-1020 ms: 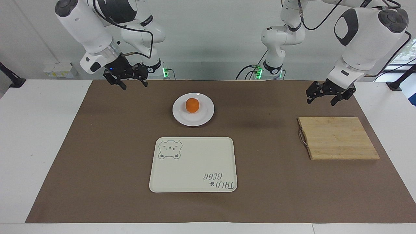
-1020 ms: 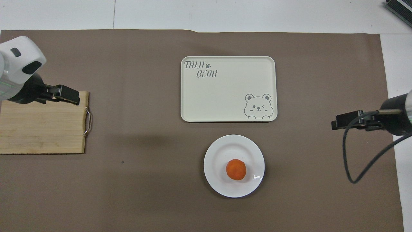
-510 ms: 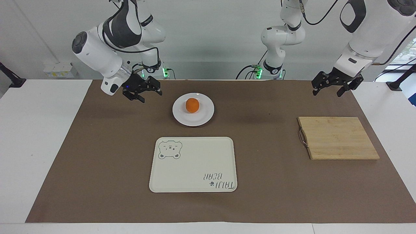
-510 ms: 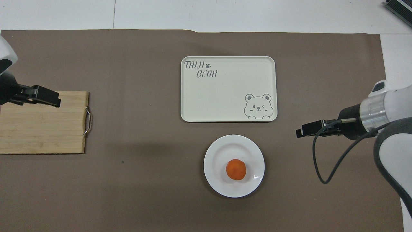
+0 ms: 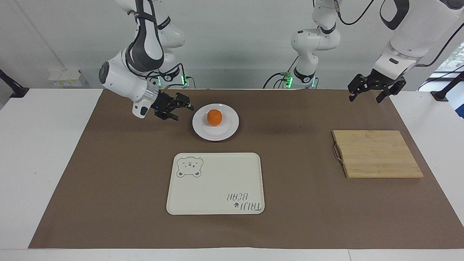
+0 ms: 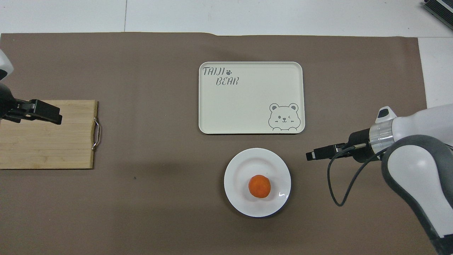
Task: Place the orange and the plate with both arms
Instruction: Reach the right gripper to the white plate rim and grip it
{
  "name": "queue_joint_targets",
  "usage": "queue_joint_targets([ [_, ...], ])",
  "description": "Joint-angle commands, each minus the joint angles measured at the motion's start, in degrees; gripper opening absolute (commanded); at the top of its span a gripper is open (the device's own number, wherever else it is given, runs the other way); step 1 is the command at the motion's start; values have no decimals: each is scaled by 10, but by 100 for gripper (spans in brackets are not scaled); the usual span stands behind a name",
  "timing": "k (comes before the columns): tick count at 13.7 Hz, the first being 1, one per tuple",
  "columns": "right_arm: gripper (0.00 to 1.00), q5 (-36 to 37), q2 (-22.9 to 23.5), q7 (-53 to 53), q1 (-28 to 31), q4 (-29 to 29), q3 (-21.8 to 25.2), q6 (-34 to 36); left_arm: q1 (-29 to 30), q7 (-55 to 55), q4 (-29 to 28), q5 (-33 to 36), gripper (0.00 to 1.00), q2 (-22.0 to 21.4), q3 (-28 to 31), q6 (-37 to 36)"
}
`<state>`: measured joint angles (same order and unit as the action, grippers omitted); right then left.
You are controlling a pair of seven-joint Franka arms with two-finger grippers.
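The orange [image 5: 214, 117] lies on the white plate [image 5: 203, 132] on the brown mat, nearer to the robots than the cream tray. In the overhead view the orange [image 6: 259, 186] sits a little off the middle of the plate [image 6: 240, 166]. My right gripper [image 5: 181, 110] is open and empty. It hangs low beside the plate's rim, toward the right arm's end, a short gap away. It also shows in the overhead view [image 6: 310, 156]. My left gripper [image 5: 365, 97] is open and empty, raised over the wooden board; it shows in the overhead view too [image 6: 56, 118].
A cream bear-print tray [image 5: 217, 188] lies farther from the robots than the plate; it also shows in the overhead view [image 6: 247, 102]. A wooden cutting board [image 5: 377, 154] with a metal handle lies at the left arm's end, also in the overhead view [image 6: 46, 145].
My right gripper has come down and moved in toward the plate from the right arm's end. My left gripper has risen and drawn back a little. The orange and plate have not moved.
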<state>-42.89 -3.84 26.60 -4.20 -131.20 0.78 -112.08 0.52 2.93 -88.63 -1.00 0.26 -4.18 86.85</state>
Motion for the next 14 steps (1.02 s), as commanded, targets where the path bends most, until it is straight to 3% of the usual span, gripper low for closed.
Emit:
queue_joint_targets([
  [1, 100, -32, 10, 53, -1, -30, 1, -29, 4, 3, -1, 9, 100, -4, -4, -4],
  [6, 100, -122, 39, 145, -2, -83, 1, -59, 4, 3, -1, 8, 100, -4, -4, -4],
  [8, 100, -123, 38, 148, -6, -92, 1, -62, 4, 3, -1, 9, 100, -5, -4, -4],
  [11, 100, -181, 40, 149, -5, -121, 1, -59, 4, 3, -1, 9, 100, -5, -4, -4],
  [14, 100, -181, 42, 148, -11, -131, 2, -60, 4, 3, -1, 9, 100, -4, -4, -4],
])
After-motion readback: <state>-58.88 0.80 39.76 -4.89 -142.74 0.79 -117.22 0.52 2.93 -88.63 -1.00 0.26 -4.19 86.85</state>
